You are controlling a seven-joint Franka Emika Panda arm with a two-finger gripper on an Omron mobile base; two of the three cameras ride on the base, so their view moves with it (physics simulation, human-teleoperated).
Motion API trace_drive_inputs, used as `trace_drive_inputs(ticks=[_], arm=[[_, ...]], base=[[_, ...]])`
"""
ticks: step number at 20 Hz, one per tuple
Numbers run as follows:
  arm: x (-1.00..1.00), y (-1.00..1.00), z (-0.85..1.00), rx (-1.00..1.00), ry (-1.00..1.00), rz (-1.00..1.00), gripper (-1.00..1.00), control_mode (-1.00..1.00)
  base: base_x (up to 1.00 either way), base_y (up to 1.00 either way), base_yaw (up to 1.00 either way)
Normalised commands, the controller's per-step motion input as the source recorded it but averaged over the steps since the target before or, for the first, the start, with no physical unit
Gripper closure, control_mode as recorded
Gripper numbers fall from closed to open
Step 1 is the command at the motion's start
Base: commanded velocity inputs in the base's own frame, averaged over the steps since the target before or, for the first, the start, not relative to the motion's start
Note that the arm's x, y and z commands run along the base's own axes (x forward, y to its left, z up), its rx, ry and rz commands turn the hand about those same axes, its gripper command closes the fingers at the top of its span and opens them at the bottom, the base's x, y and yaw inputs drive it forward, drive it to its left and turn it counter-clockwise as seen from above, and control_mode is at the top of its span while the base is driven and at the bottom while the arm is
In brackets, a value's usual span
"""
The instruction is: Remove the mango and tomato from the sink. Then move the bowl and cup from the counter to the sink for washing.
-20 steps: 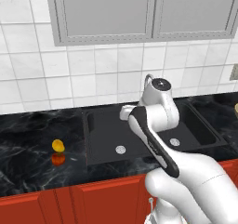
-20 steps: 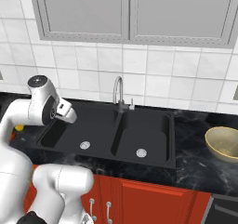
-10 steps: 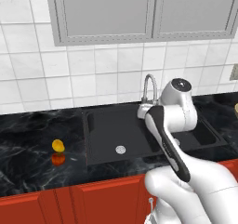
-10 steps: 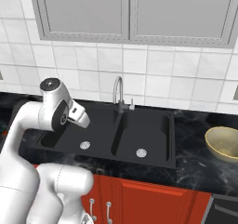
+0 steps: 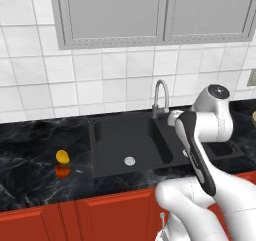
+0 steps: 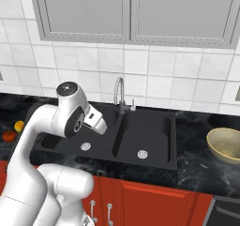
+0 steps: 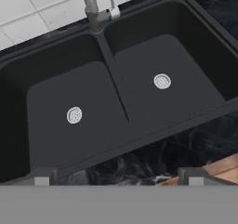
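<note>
Both basins of the black sink [image 7: 116, 90] lie bare, each with a silver drain. My gripper [image 7: 117, 177] hovers above the sink's front rim, open, with nothing between its tips. In the right base view the gripper [image 6: 100, 125] hangs over the left basin of the sink [image 6: 150, 136]. The yellow-orange mango [image 5: 62, 156] and the red tomato [image 5: 62, 171] rest close together on the dark counter left of the sink [image 5: 115, 142]; mango [image 6: 18, 125] and tomato [image 6: 8, 136] sit at the far left. The tan bowl [image 6: 226, 144] stands on the counter right of the sink. The cup is out of view.
A curved silver faucet [image 6: 120, 94] rises behind the sink's divider, close to my hand. Grey wall cabinets [image 6: 131, 9] hang above the tiled wall. Red cabinet fronts [image 5: 75, 217] run below the black marble counter [image 6: 197, 166].
The arm has swung rightward over the sink, from above the left basin toward the faucet and divider. The jaws have stayed open. Fruit and bowl have not moved.
</note>
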Motion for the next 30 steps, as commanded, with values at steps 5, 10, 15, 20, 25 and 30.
trace_drive_inputs(ticks=[5, 10, 15, 20, 25, 30], arm=[[-0.12, -0.63, 0.05, 0.00, -0.03, -0.04, -1.00, -1.00], [-0.10, -0.61, 0.06, -0.02, -0.06, -0.02, -1.00, -1.00], [-0.06, -0.59, 0.07, -0.04, -0.02, 0.00, -1.00, -1.00], [-0.05, -0.56, 0.09, -0.10, 0.00, 0.00, -1.00, -1.00], [-0.04, -0.54, 0.09, -0.13, 0.00, 0.00, -1.00, -1.00], [0.00, -0.50, 0.06, -0.17, 0.00, 0.00, -1.00, -1.00]], base=[[0.00, 0.00, 0.00], [0.00, 0.00, 0.00], [0.00, 0.00, 0.00], [0.00, 0.00, 0.00], [0.00, 0.00, 0.00], [0.00, 0.00, 0.00]])
